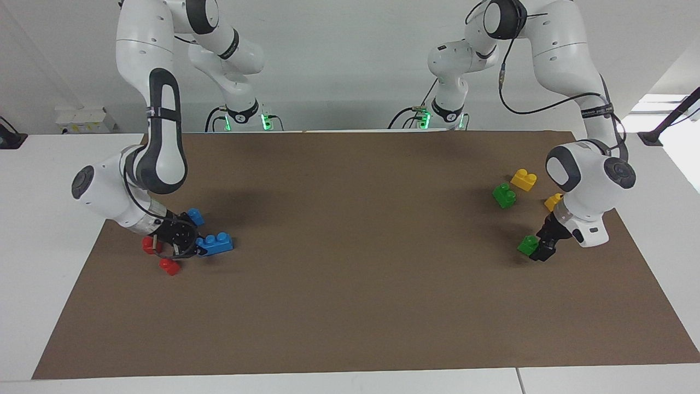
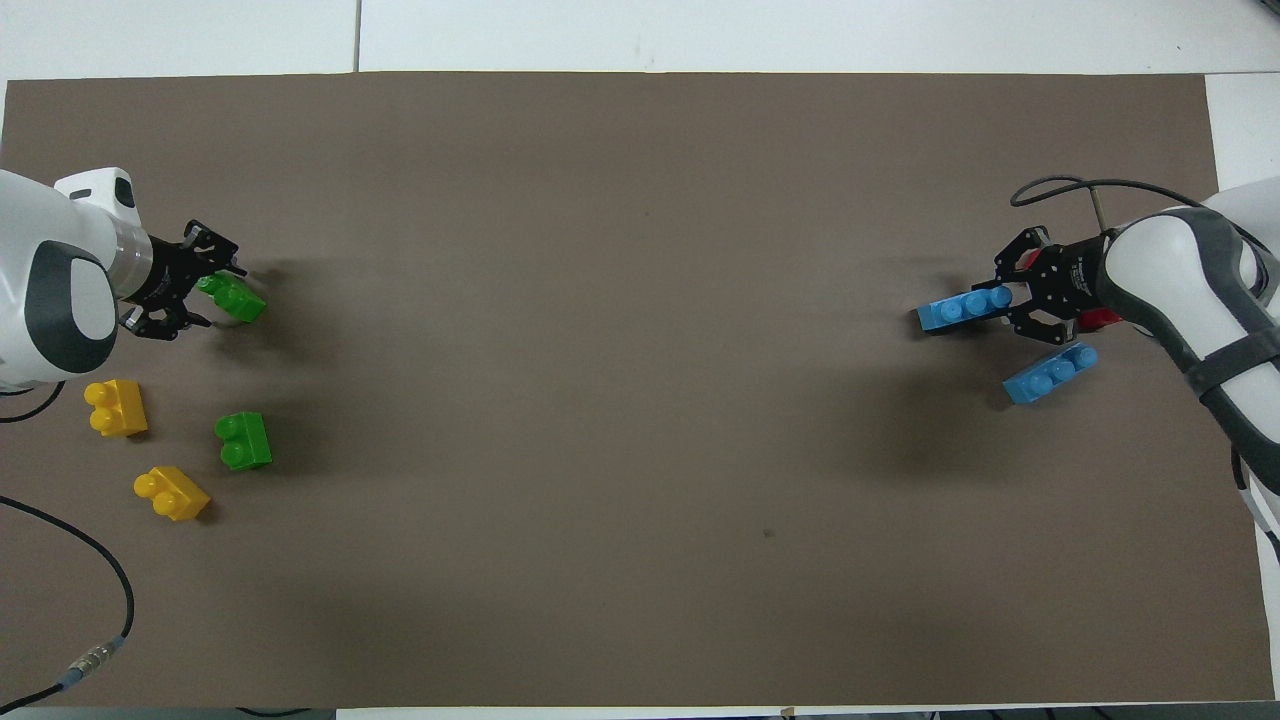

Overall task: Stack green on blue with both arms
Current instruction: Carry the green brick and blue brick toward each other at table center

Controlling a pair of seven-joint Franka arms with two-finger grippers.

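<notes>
Red bricks (image 1: pixel 169 266) beside right hand (image 1: pixel 192 250) gripping blue (image 1: pixel 215 243); left hand (image 1: pixel 538 247) closing on green (image 1: pixel 528 244).

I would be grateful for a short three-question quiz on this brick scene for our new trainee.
1. Which colour of brick is the left tool at? A. red B. green C. yellow
2. True or false: both blue bricks lie toward the right arm's end of the table.
3. Fill in: the number of yellow bricks on the table is ____.

Key
1. B: the green brick.
2. True.
3. Two.
</notes>
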